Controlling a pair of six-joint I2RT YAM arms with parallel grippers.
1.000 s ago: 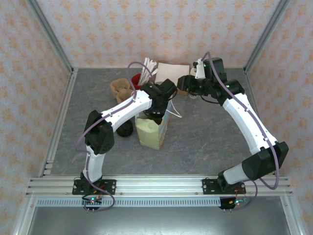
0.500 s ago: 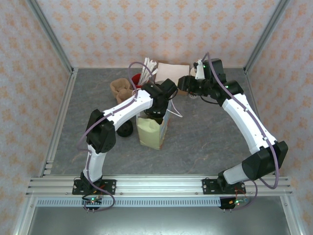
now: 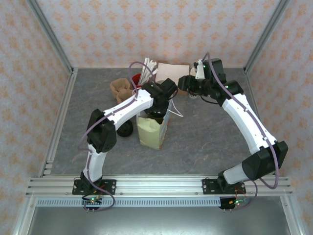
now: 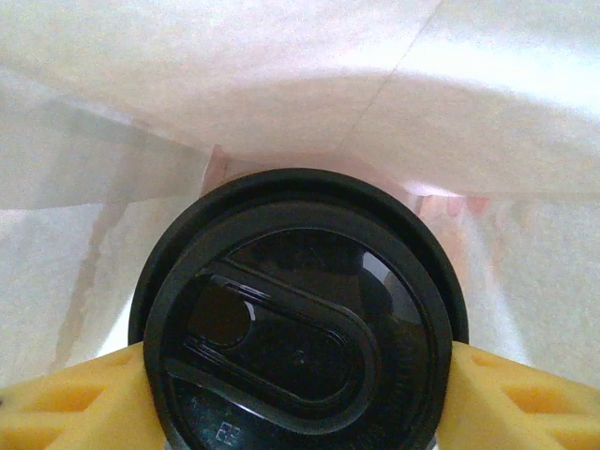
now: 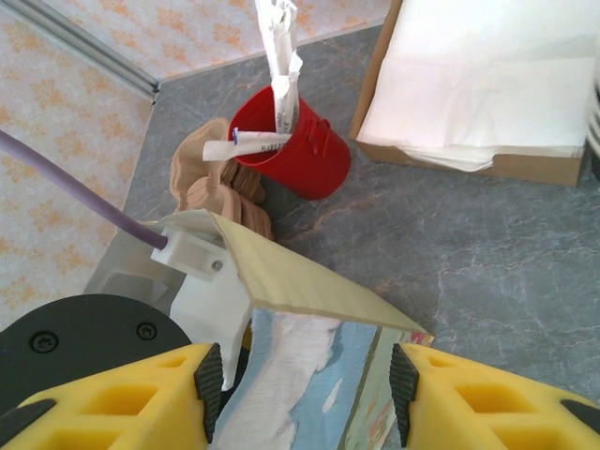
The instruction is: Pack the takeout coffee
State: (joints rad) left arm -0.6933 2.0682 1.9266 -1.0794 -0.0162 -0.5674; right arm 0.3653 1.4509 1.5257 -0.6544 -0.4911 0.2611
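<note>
Black-lidded coffee cup (image 4: 300, 319) sits pinched between the left claw's (image 4: 300, 398) yellow fingers, down inside the paper bag (image 3: 152, 129) (white walls all around). Right claw (image 5: 306, 380) is spread open near the bag's top edge.

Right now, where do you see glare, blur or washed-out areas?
Left wrist view: the takeout coffee shows a pale glare patch on its round black plastic lid; the pale paper bag walls around it look washed out. Right wrist view: the red container is sharp, the white paper sheets nearly blown out. Top external view: even light.
</note>
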